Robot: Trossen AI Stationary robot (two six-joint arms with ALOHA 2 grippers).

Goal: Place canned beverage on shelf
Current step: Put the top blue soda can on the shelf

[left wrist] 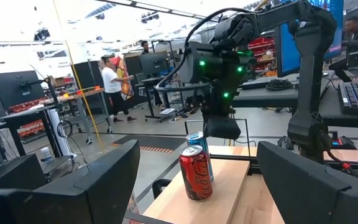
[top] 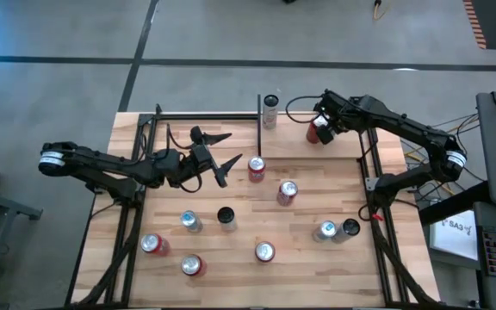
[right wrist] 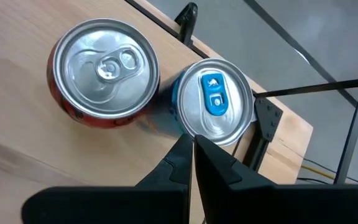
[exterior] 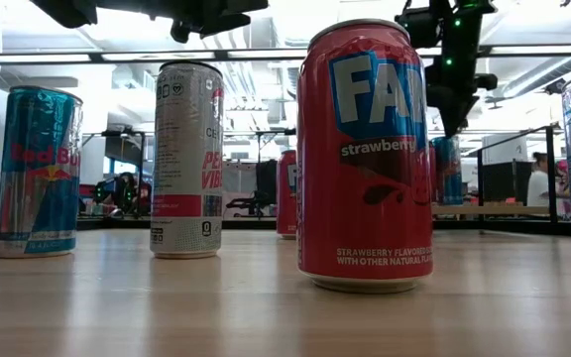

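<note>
The shelf (top: 343,148), a light-wood board edged with black rods, stands at the table's far right. Two cans stand upright on it side by side: a red can (right wrist: 104,68) and a slim can with a blue tab (right wrist: 216,102). My right gripper (right wrist: 192,152) is shut, pointing steeply down over the blue-tab can's near rim. My left gripper (top: 220,153) is open and held level above the table left of its middle, pointing toward the shelf, with nothing between its fingers. My right gripper's shut fingertips (right wrist: 185,146) stand at the blue-tab can's top rim (right wrist: 197,134), coming from above. Whether they touch the can, I cannot tell. The can stands upright on the shelf board.
A silver can (top: 270,112) stands at the far edge beside a black post (top: 259,120). Several cans stand about the tabletop, among them a red one (top: 256,169) near my left gripper and a strawberry soda can (exterior: 365,159) close to the low camera.
</note>
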